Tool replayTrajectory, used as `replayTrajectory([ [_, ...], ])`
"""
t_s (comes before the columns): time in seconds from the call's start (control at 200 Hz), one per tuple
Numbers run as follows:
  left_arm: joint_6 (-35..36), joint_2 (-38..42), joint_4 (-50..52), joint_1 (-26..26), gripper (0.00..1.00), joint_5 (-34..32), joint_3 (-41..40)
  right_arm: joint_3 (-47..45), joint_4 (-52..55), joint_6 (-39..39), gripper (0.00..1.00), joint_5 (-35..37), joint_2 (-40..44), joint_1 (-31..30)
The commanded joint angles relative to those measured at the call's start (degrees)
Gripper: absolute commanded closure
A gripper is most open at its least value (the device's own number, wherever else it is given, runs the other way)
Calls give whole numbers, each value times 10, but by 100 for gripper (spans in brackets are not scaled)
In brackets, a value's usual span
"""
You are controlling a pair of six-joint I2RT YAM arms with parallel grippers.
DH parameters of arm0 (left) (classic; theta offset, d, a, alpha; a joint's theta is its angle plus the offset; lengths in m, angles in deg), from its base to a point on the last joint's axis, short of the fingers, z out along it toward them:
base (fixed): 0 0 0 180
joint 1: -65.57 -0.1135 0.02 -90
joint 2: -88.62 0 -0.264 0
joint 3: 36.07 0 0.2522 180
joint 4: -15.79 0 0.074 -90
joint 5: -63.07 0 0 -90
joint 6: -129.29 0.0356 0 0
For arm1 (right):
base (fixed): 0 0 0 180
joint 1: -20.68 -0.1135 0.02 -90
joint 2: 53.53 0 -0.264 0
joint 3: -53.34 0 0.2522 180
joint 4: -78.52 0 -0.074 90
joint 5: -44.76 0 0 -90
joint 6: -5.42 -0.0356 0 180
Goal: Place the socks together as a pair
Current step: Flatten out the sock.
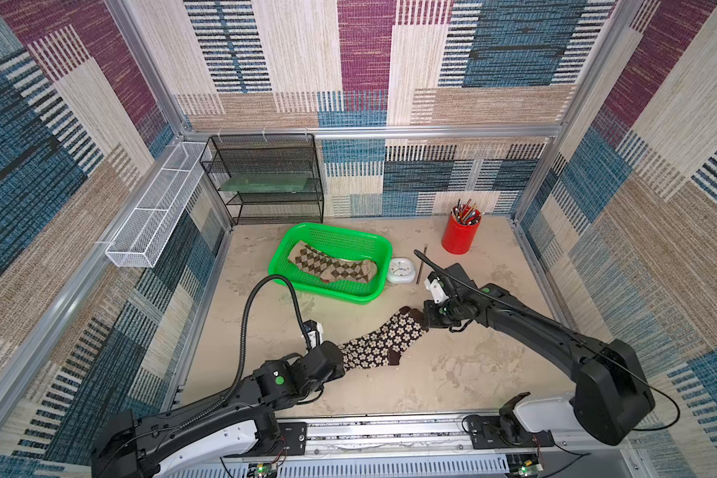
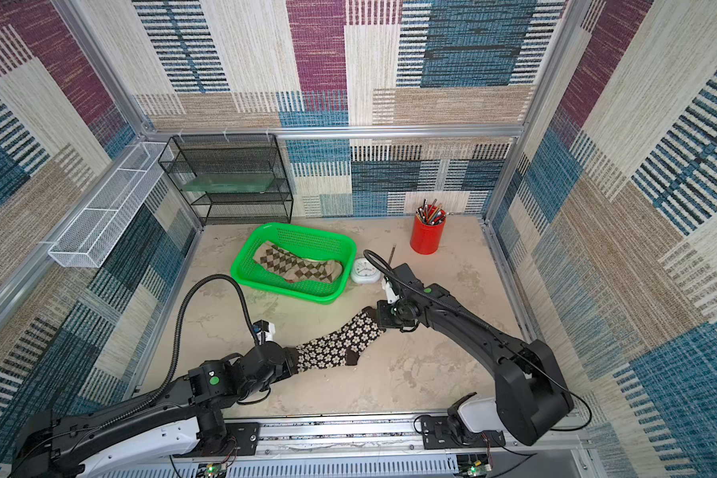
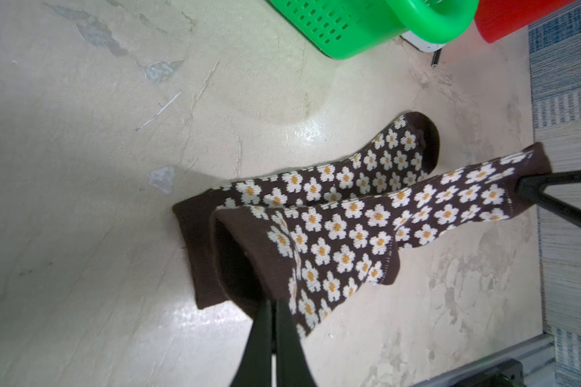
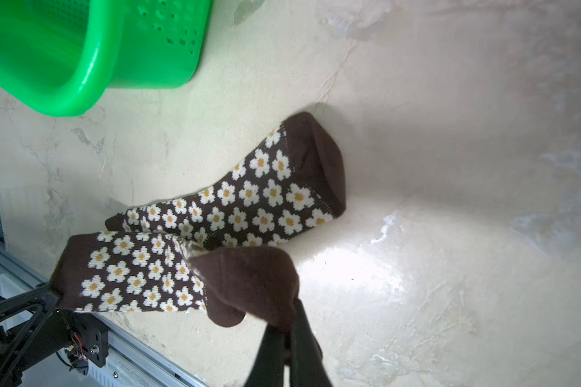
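Two dark brown socks with white flowers are in play. One flowered sock (image 1: 383, 341) is stretched between my grippers. My left gripper (image 3: 275, 303) is shut on its brown cuff, and my right gripper (image 4: 289, 323) is shut on its brown toe. The other flowered sock (image 3: 399, 150) lies flat on the table just beneath and beside the held one, its toe (image 4: 316, 160) pointing towards the right arm. In both top views the held sock (image 2: 336, 343) covers most of the lower one. Beige-brown argyle socks (image 1: 332, 265) lie in the green basket (image 1: 328, 226).
A white clock (image 1: 400, 271) sits right of the basket, with a loose pencil (image 1: 422, 263) beside it. A red cup of pencils (image 1: 460, 231) stands at the back right. A black mesh shelf (image 1: 266, 178) and a white wire tray (image 1: 154, 211) line the back left.
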Motion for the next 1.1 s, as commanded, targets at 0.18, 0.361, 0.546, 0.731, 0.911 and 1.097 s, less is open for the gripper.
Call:
replayTrajectory([
  [0.18, 5, -12, -53, -6, 100, -56, -16, 63, 17, 53, 93, -15, -102, 26],
  [0.361, 12, -42, -77, -10, 100, -62, -19, 87, 5, 69, 93, -28, -155, 39],
  [0.546, 16, -37, -76, -11, 100, -70, -26, 99, -1, 78, 93, -31, -188, 53],
  [0.731, 2, -16, -50, -11, 100, -84, -39, 100, -1, 90, 89, -40, -201, 68],
  [0.911, -1, -12, -82, -11, 86, -69, -65, 104, -1, 96, 75, -46, -212, 71],
  [1.097, -7, 2, -61, -10, 39, -61, -59, 97, 2, 101, 59, -52, -203, 75],
])
